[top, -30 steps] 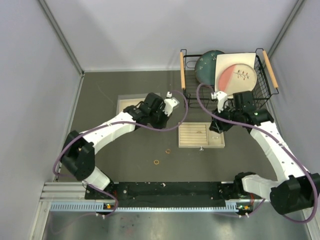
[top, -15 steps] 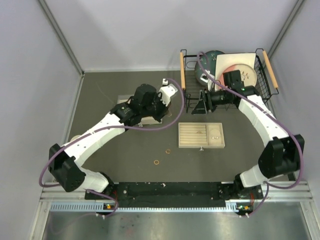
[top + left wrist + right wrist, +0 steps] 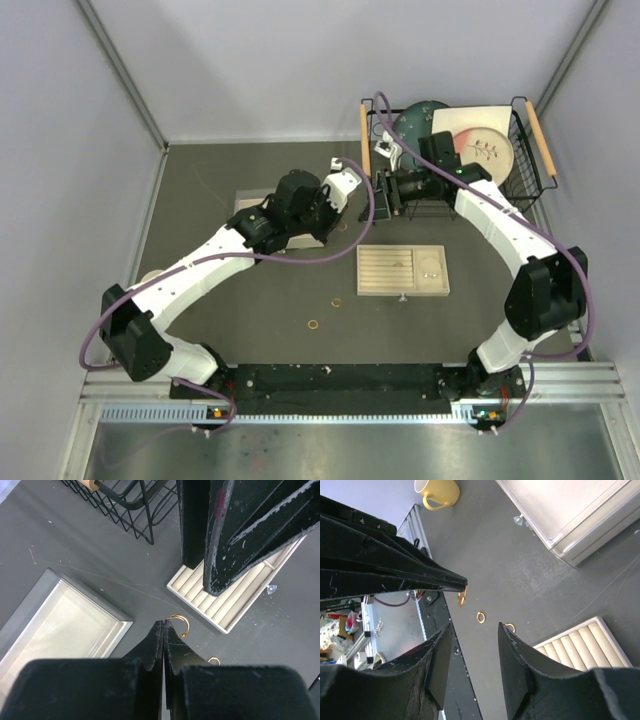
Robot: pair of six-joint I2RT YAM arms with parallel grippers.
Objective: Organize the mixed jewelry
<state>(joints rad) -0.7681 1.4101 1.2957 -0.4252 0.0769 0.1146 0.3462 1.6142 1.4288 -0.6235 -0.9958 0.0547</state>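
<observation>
rings first: the left gripper (image 3: pixel 164 626) was pressed fully together, pinching one gold ring (image 3: pixel 178 626) right at its fingertips. that held ring hung off the very tip and looked narrow, nearly edge-on, from the right wrist. it's round, so no long side to call.

the right gripper (image 3: pixel 475 626) sat just ahead of the left one, tip toward tip. its fingers were spread partway, with nothing between them and touching nothing.

two loose rings (image 3: pixel 480 617) lay flat on the dark table (image 3: pixel 420 330), well apart from both hands, on the side toward the arm bases. count: three gold rings in all, one held and two loose.

one beige tray (image 3: pixel 375 270) lay on the bases' side of the right gripper, the loose ones just past its corner. a couple of specks in it were too small to make out. one clear box (image 3: pixel 65 625) sat beside the left hand, one wire basket (image 3: pixel 540 140) behind the right, one yellow cup (image 3: pixel 437 492) far off.
</observation>
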